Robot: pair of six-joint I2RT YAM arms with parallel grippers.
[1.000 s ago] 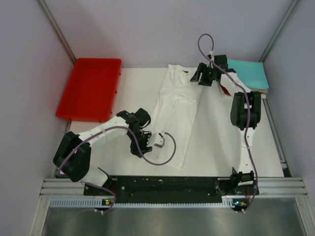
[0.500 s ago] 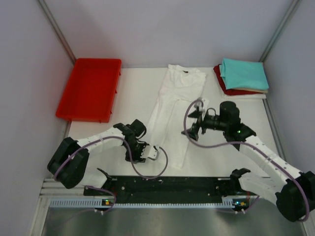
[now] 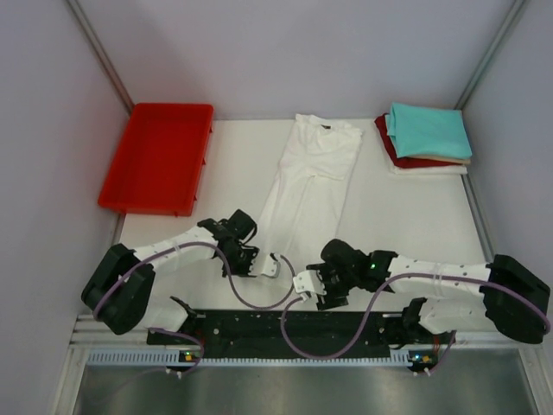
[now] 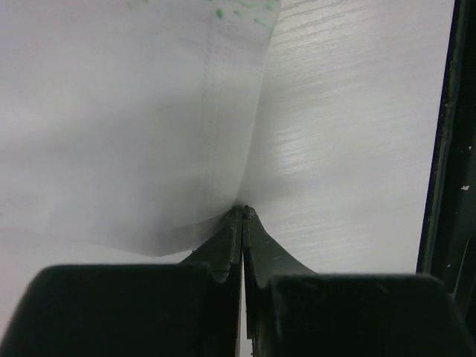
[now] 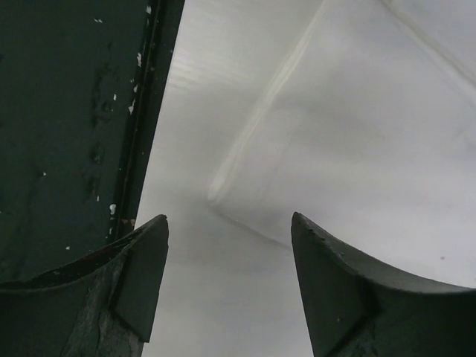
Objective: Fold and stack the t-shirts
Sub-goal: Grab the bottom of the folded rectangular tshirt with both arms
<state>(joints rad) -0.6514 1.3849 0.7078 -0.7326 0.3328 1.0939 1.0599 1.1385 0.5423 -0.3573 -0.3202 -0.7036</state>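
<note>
We see our left claw (image 4: 243, 212) pinched tight on the near hem of the white t-shirt (image 3: 307, 186), which lies lengthwise on the tabletop (image 3: 397, 216). Our right claw (image 5: 229, 218) gapes wide over its other near corner. The folded t-shirts (image 3: 428, 138) sit stacked at the far right.

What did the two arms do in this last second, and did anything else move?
The right tool swung from the shirt's far right shoulder to the near edge, open at the white t-shirt's near right hem corner. The left tool closed on the near left hem corner. The shirt, stack and red tray stayed put.
</note>
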